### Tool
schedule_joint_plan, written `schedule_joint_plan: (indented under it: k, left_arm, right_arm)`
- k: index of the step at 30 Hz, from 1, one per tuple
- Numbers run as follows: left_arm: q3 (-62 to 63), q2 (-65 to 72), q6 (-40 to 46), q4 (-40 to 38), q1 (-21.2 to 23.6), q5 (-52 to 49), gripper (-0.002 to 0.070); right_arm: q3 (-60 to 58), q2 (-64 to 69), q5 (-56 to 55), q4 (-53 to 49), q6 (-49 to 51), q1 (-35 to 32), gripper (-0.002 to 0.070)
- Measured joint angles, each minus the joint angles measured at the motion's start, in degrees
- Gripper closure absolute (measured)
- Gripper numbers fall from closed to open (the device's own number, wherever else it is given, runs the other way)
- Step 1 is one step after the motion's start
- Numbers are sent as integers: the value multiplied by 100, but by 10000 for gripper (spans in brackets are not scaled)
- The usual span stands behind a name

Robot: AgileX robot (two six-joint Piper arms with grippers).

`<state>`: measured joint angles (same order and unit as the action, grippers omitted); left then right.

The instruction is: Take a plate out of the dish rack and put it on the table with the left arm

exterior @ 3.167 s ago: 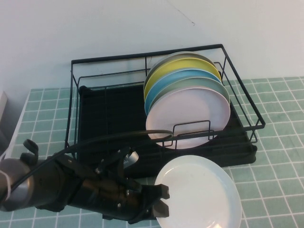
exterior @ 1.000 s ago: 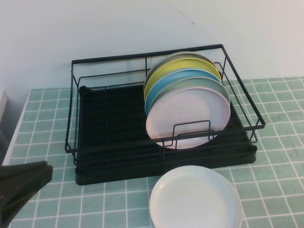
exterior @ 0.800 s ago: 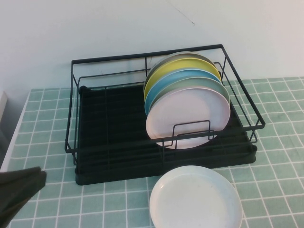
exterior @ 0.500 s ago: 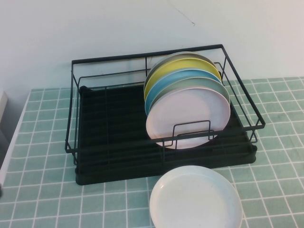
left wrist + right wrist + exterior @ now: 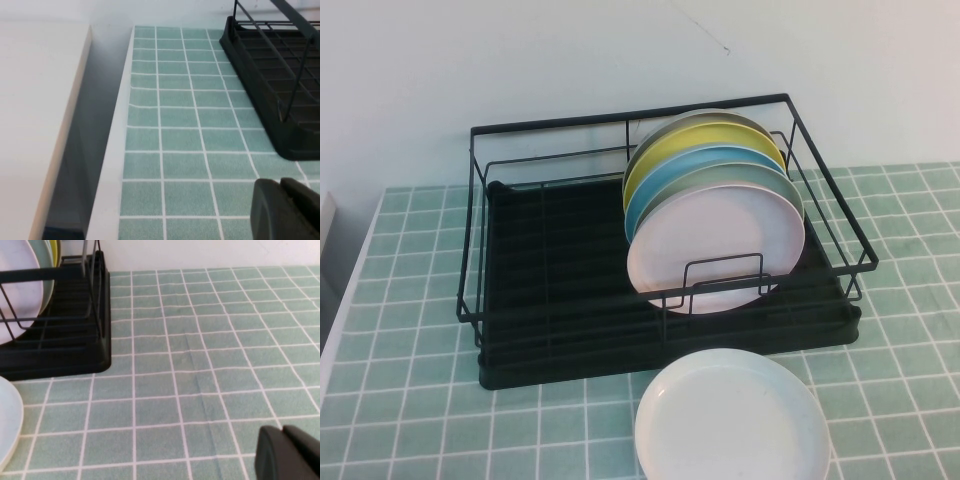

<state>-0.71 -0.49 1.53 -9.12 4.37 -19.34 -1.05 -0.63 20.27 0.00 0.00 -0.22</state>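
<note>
The pale white plate (image 5: 732,420) lies flat on the tiled table (image 5: 410,400), just in front of the black dish rack (image 5: 560,270); its edge also shows in the right wrist view (image 5: 7,425). The rack holds several upright plates, a pale pink plate (image 5: 715,245) foremost. Neither arm shows in the high view. My left gripper (image 5: 280,187) is shut and empty above the tiles near the table's left edge, beside the rack's corner (image 5: 280,100). My right gripper (image 5: 282,432) is shut and empty over the tiles to the right of the rack (image 5: 60,340).
A light blue plate (image 5: 705,165) and a yellow plate (image 5: 695,140) stand behind the pink one. A white wall rises behind the rack. A white ledge (image 5: 35,125) lies beyond a gap off the table's left edge.
My left arm has drawn back off the lower left of the high view and is now out of it. The white plate has stayed flat on the table.
</note>
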Motion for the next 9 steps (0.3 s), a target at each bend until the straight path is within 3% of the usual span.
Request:
schedule_joint_plan:
  k: [9]
  left_arm:
    - [0,-23,-87,119,-36,1,677]
  right_arm:
    - [0,0,0,0,0,0,678]
